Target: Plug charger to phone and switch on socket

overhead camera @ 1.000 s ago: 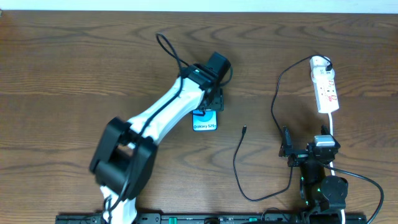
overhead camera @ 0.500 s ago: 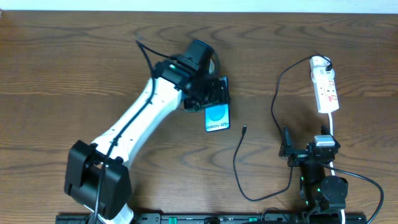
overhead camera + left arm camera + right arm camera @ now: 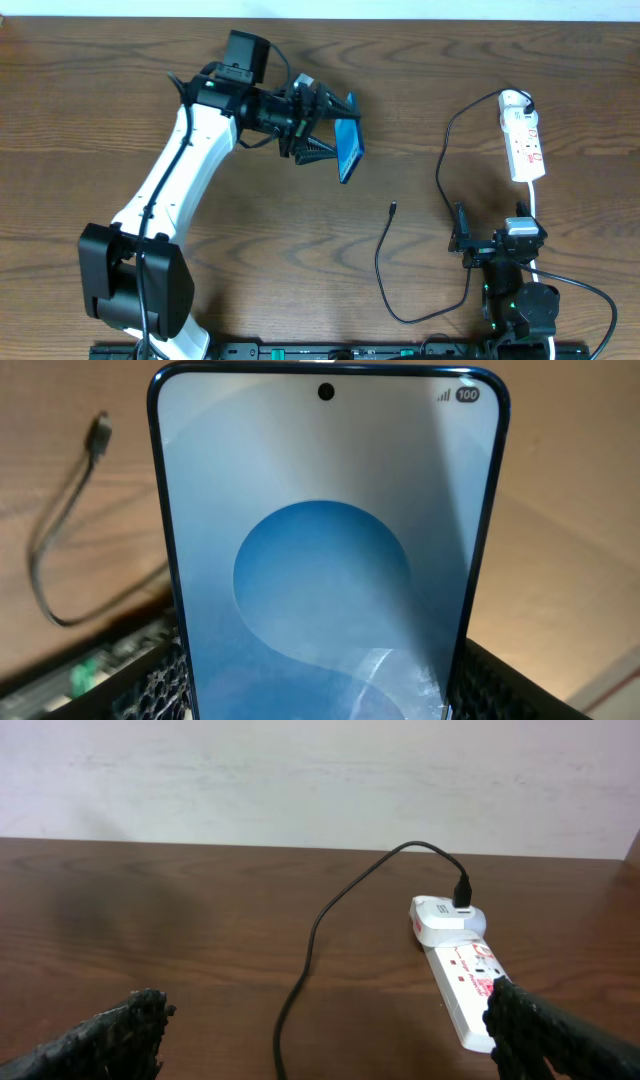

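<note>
Left arm (image 3: 160,165), well left of the socket (image 3: 522,140): white links, black joints, black base, thin black cable along it, black camera box at the wrist; right arm (image 3: 510,275), just near-side of the socket: all black, grey top block, green lights; fingers (image 3: 100,1040) rough black.
</note>
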Action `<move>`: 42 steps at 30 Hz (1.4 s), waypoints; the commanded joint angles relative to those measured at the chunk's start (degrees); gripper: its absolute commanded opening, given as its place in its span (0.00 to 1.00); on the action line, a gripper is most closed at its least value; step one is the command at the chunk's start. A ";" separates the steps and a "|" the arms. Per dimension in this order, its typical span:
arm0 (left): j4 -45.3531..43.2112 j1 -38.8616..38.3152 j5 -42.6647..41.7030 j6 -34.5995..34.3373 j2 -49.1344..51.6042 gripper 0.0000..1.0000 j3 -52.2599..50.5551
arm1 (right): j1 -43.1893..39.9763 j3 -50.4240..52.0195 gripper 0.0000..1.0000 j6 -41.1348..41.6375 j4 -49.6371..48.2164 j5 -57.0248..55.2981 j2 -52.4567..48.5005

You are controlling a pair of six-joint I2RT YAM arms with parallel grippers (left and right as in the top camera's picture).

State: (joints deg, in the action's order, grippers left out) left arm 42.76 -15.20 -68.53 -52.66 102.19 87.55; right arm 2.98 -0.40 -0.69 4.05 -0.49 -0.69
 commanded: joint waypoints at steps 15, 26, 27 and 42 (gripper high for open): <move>-19.41 2.82 -18.73 -28.00 -2.34 0.72 0.76 | 0.39 0.09 0.99 -0.66 0.24 -0.46 0.31; -19.56 2.93 -19.30 -28.89 -2.34 0.72 0.76 | 0.39 0.09 0.99 -0.66 0.24 -0.46 0.31; -19.56 2.93 -19.34 -28.87 -2.34 0.72 0.76 | 0.39 0.09 0.99 -0.66 0.24 -0.46 0.31; -19.56 2.93 -19.54 -28.85 -2.34 0.72 0.76 | 0.39 0.09 0.99 -0.66 0.24 -0.46 0.31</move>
State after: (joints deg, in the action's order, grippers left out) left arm 23.57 -12.73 -85.21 -81.21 102.19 87.50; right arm 2.98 -0.40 -0.71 4.05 -0.49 -0.69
